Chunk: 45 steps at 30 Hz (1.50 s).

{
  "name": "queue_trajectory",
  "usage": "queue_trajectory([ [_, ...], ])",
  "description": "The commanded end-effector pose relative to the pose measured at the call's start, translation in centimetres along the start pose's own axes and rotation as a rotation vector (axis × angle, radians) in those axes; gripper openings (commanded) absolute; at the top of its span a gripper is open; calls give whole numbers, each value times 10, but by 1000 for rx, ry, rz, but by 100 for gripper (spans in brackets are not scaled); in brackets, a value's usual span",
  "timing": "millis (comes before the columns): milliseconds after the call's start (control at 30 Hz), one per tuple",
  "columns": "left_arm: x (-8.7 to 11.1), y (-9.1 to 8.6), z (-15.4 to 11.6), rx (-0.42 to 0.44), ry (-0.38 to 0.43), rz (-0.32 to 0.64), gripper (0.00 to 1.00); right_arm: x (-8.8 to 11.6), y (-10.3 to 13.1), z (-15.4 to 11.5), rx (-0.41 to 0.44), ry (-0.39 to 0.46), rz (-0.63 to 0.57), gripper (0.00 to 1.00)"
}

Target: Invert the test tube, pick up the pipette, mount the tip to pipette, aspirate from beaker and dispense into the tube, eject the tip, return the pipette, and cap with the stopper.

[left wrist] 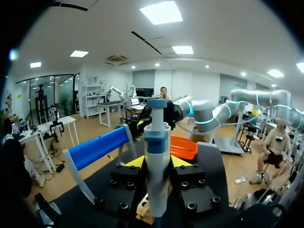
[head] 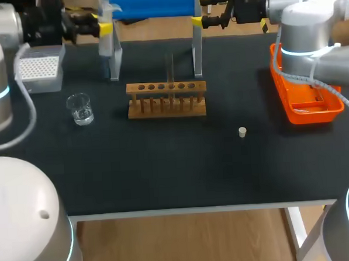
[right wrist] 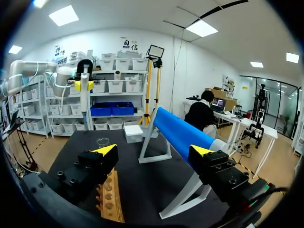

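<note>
I am holding the pipette up in my left hand.

My left hand (left wrist: 156,164) is squeezing the pipette (left wrist: 156,137) from both sides and holding it upright over the far left of the bench (head: 165,172), near the tip box (head: 38,70). My right hand (right wrist: 154,152) is hanging over the far side by the blue bar (head: 150,4), with its fingers wide apart and gripping nothing. The wooden rack (head: 167,99) is sitting in the middle with a thin tube (head: 170,66) standing in it. The glass cup (head: 79,108) is on its left. The little white stopper (head: 242,131) is lying alone to its right, nearer to me.
</note>
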State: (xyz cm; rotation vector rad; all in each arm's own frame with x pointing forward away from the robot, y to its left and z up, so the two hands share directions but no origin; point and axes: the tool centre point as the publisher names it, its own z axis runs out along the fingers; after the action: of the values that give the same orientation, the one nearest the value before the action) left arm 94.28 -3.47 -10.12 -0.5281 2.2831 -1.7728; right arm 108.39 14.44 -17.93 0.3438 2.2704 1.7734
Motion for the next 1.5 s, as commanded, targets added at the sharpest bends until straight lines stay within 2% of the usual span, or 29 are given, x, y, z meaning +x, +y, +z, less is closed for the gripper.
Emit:
queue_trajectory([
  [33,-30,-5,-4,-54,41,-18,0,-1,0,0,3,3,1,100],
  [267,-76,-6,2,-129,-58,-69,0,-1,0,0,3,3,1,100],
  [533,-107,-5,19,-156,-182,-94,0,-1,0,0,3,3,1,100],
  [900,-125,-4,35,-201,-356,-131,0,-1,0,0,3,3,1,100],
  [1500,-131,-6,67,-134,-601,-169,0,-1,0,0,3,3,1,100],
])
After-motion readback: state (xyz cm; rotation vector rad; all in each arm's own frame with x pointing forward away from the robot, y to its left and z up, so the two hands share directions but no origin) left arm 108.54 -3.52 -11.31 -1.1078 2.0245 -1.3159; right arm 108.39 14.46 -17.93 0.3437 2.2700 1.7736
